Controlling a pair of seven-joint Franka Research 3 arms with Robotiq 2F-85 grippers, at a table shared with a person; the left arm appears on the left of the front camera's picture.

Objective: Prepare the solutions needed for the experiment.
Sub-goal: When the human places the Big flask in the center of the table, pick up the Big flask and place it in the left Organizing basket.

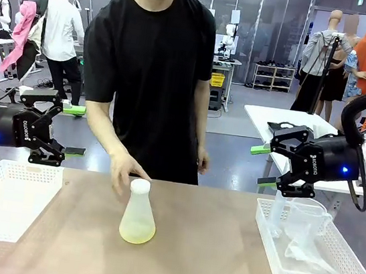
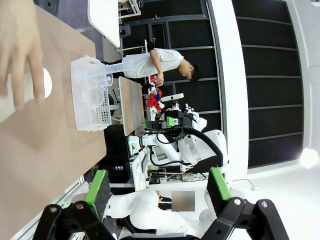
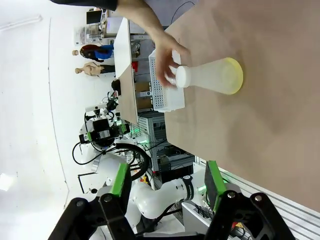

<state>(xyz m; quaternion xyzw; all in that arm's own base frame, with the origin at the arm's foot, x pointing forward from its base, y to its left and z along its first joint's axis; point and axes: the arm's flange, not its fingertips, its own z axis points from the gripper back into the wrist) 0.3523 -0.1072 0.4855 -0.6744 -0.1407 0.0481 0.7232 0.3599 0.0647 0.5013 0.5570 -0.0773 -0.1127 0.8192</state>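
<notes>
Our left gripper (image 1: pixel 61 132) hangs above the near left corner of the table with its jaws spread wide and nothing between them. Our right gripper (image 1: pixel 278 162) hovers over the right-hand side, jaws parted, also holding nothing and touching nothing. Open air lies between both claws and the tabletop.

Below the left gripper sits a white basket (image 1: pixel 6 198) against the left edge. Below the right one another white basket (image 1: pixel 328 267) holds a clear measuring jug (image 1: pixel 307 217) and other clear glassware.

Between the baskets the brown table (image 1: pixel 209 248) is bare around a frosted flask (image 1: pixel 139 214) standing upright near the middle. The solutions (image 1: pixel 136 233) show as a shallow yellow-green layer at its base. The person's hand (image 1: pixel 124 171) is at the flask's neck, from the far side.
</notes>
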